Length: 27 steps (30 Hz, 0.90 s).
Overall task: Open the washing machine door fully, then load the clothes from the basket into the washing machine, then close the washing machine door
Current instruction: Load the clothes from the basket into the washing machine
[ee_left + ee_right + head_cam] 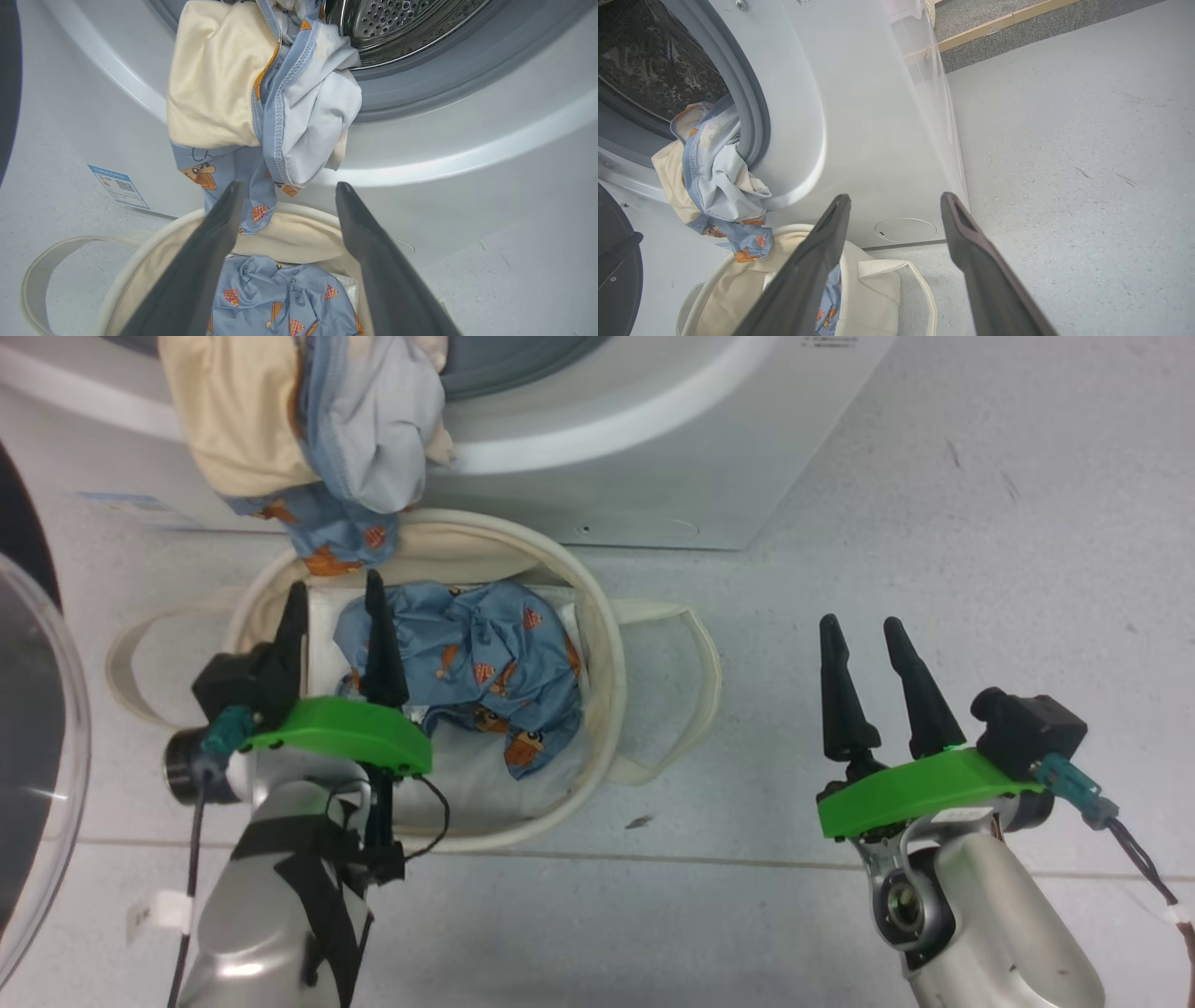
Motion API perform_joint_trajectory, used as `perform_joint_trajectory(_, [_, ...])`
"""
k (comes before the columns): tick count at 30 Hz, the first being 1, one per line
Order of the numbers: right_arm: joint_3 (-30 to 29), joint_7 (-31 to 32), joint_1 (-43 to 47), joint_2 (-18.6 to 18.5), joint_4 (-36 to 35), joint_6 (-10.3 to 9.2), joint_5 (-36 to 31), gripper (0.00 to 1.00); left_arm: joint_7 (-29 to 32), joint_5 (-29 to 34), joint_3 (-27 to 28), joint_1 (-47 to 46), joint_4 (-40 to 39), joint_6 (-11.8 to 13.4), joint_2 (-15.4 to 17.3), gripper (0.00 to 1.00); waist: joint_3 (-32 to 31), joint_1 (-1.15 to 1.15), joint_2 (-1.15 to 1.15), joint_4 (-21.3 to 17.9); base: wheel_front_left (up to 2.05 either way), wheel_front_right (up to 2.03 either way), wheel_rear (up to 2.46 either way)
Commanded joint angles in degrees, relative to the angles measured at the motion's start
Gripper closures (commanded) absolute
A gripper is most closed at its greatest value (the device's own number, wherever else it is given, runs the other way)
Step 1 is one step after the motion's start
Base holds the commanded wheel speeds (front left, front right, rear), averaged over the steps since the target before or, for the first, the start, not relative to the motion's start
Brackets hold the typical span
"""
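Note:
The washing machine [653,457] stands open, its door [37,747] swung out at the left. A bunch of clothes [308,429] hangs from the drum mouth over the front, cream, pale blue-white and spotted blue, its tail reaching the basket [597,616] rim. The same hanging clothes [261,93] spill from the metal drum [397,28]. A blue garment with orange spots [485,663] lies in the basket. My left gripper [334,602] is open over the basket's left side, holding nothing. Over bare floor to the right, my right gripper [864,630] is open and empty.
A blue label [119,186] sits low on the machine front. The basket's loop handles [695,691] lie out on the pale floor. A round cover [906,229] marks the machine's lower corner. A raised wooden-edged step [1008,23] runs beyond the machine.

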Motion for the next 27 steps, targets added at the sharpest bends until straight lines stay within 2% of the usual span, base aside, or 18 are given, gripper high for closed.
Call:
perform_joint_trajectory(1, [0.95,-0.7,0.54,0.46,-1.95,0.43,-0.04,0.0,-0.26,0.5,2.03,-0.59,-0.89,-0.13,1.13,0.0,0.87,0.0,0.0,-0.57,0.0,0.0,0.0])
perform_joint_trajectory(6, [0.59,-0.7,0.12,0.46,-2.39,0.43,-0.49,0.0,-0.26,0.18,3.41,-2.67,1.21,-0.99,1.13,0.0,3.09,0.0,0.0,-0.94,0.0,0.0,0.0])
perform_joint_trajectory(13, [0.65,-0.7,-0.71,-0.22,-3.29,0.43,-1.09,0.0,-0.26,-1.38,6.75,-7.15,5.59,-0.45,1.13,0.0,6.58,0.0,0.0,-1.11,0.0,0.0,0.0])
perform_joint_trajectory(18, [0.7,-0.7,-1.07,-1.09,-3.7,0.43,-1.62,0.0,-0.26,-0.46,5.89,-10.35,8.13,-1.42,1.13,0.0,8.83,0.0,0.0,-0.95,0.0,0.0,0.0])
perform_joint_trajectory(27, [0.7,-0.7,-1.45,-1.08,-4.3,0.43,-1.61,0.0,-0.26,2.12,6.87,-16.91,14.8,0.27,1.13,0.0,11.98,0.0,0.0,-2.09,0.0,0.0,0.0])
